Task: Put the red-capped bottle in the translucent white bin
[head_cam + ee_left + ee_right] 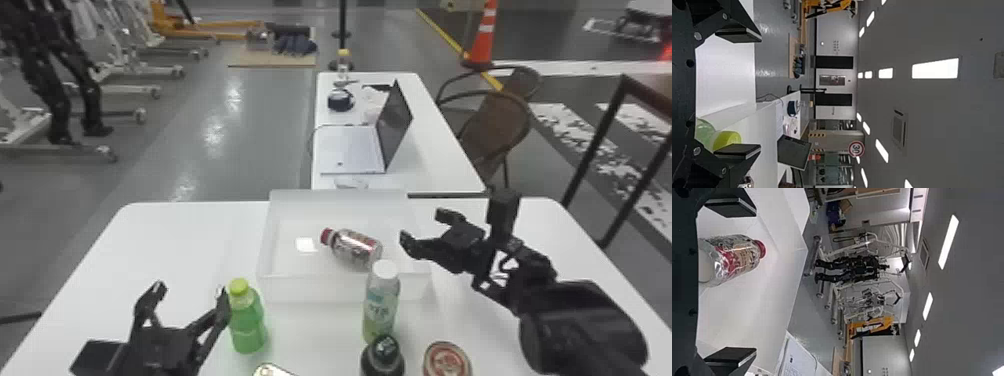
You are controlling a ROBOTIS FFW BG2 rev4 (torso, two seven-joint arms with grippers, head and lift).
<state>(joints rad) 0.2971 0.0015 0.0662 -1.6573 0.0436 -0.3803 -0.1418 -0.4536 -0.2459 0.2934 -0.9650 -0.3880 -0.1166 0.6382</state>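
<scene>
The red-capped bottle [356, 247] lies on its side inside the translucent white bin [345, 289], its cap toward the bin's left. Just right of the bin, my right gripper [422, 227] is open and apart from the bottle. In the right wrist view the bottle [736, 258] shows beyond the spread fingers of my right gripper [730, 284], not touched by them. My left gripper [189, 295] is parked open at the front left, beside the green bottle; the left wrist view also has my left gripper [737, 93] with its fingers apart.
A yellow-capped green bottle [247, 320] stands by the left gripper's right finger. In front of the bin are a white-capped bottle [381, 302], a dark-capped bottle [382, 357] and a round red-and-white lid [446, 360]. A laptop [350, 150] sits on the table behind.
</scene>
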